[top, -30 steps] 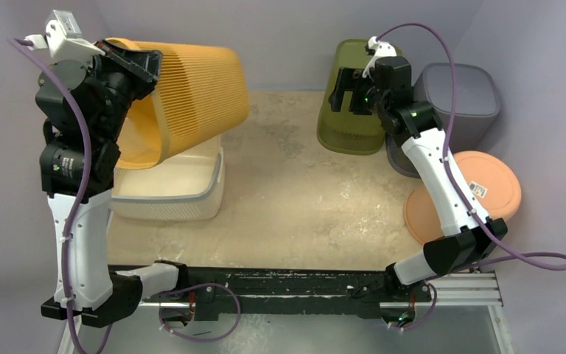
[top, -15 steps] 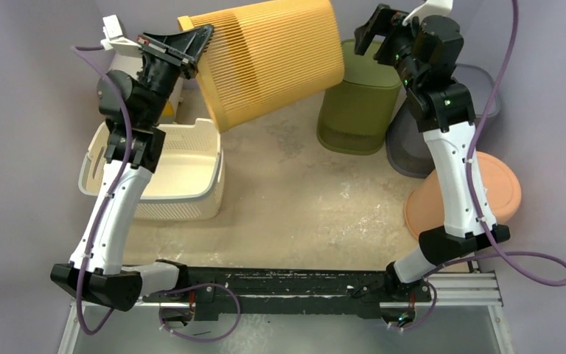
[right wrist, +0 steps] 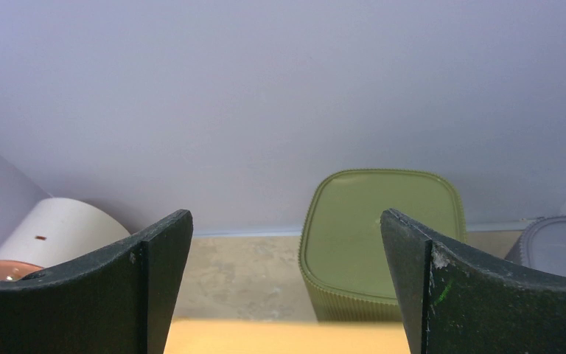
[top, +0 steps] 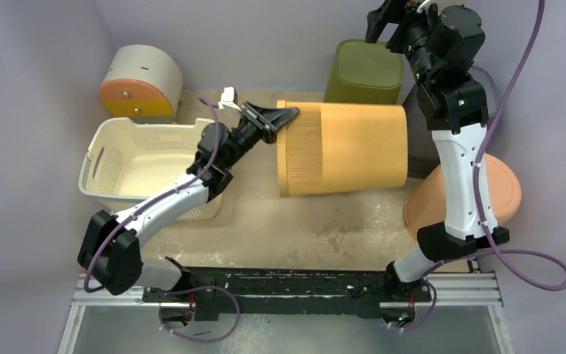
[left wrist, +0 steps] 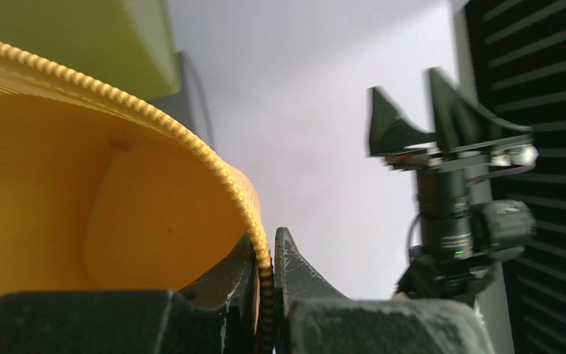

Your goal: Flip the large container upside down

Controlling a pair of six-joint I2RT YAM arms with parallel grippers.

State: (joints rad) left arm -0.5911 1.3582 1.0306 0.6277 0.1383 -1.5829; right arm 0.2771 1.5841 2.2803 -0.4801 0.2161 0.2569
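Observation:
The large orange ribbed container (top: 343, 147) is held on its side in the air above the middle of the table, its open mouth to the left. My left gripper (top: 276, 118) is shut on its rim at the upper left. In the left wrist view the beaded orange rim (left wrist: 254, 221) runs down between the two fingers (left wrist: 295, 269), with the container's inside to the left. My right gripper (top: 390, 18) is open and empty, raised high at the back above the green bin. A strip of the orange container (right wrist: 287, 338) shows low between its fingers.
A cream perforated basket (top: 151, 158) stands at the left. A white and orange cylinder (top: 140, 81) lies at the back left. An upturned green bin (top: 365, 70), also in the right wrist view (right wrist: 379, 236), stands at the back. A grey bin (top: 486, 81) and an upturned orange bin (top: 497, 192) are at the right.
My left arm has swung the orange container down and to the right, from raised at the back to held on its side in the air above the middle. My right gripper has risen a lot.

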